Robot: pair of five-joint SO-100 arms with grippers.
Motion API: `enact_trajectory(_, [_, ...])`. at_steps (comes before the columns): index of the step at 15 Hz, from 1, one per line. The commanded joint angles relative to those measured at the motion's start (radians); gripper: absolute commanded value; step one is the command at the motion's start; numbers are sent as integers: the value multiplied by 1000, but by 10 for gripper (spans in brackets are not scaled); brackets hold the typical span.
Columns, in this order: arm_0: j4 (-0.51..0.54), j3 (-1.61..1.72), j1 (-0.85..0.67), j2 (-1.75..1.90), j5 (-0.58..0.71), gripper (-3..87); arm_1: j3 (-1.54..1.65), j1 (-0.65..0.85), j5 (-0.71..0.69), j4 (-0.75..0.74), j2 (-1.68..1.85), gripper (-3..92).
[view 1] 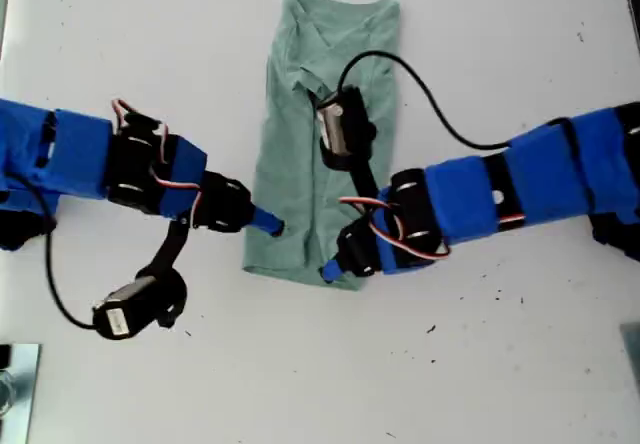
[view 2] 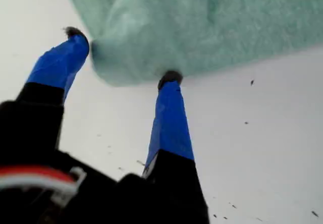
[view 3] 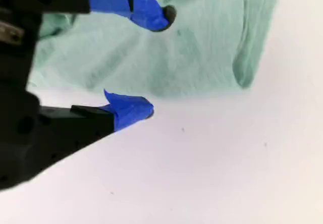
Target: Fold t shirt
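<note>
The t shirt (view 1: pixel 318 144) lies on the white table (view 1: pixel 520 54) in the upper middle of the exterior view, folded into a long narrow strip — neckline toward the top edge of the frame, hem toward the center. 2 blue-taped arms reach in, 1 from each side of that view. The arm entering from the exterior view's left has its tips at the strip's lower left edge; the arm from the exterior view's right has its tips at the lower right corner of the hem, with its black wrist camera and cable lying over the middle of the cloth. My first gripper (view 2: pixel 123 55) is spread wide, 1 fingertip touching the rounded corner of the t shirt (view 2: pixel 212 27) and the other just off the cloth's side, nothing clamped between them. My second gripper (view 3: pixel 159 62) is also spread apart — 1 tip over the wrinkled t shirt (view 3: pixel 202 47), the other on the bare table (view 3: pixel 227 173) just beside the fabric's edge, holding nothing. I cannot tell from the wrist views which arm in the exterior view carries which gripper.
</note>
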Motion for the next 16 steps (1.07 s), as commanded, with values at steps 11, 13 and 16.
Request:
enact_trajectory(11, [252,-828,215,-175,66,-3,-238,-86,-115,201,330,12])
enact_trajectory(13, [244,-828,219,-173,64,-3,-238,-124,-100,190,379,12])
enact_trajectory(16, [219,-828,229,-153,43,-3,-238,-132,-115,169,382,12])
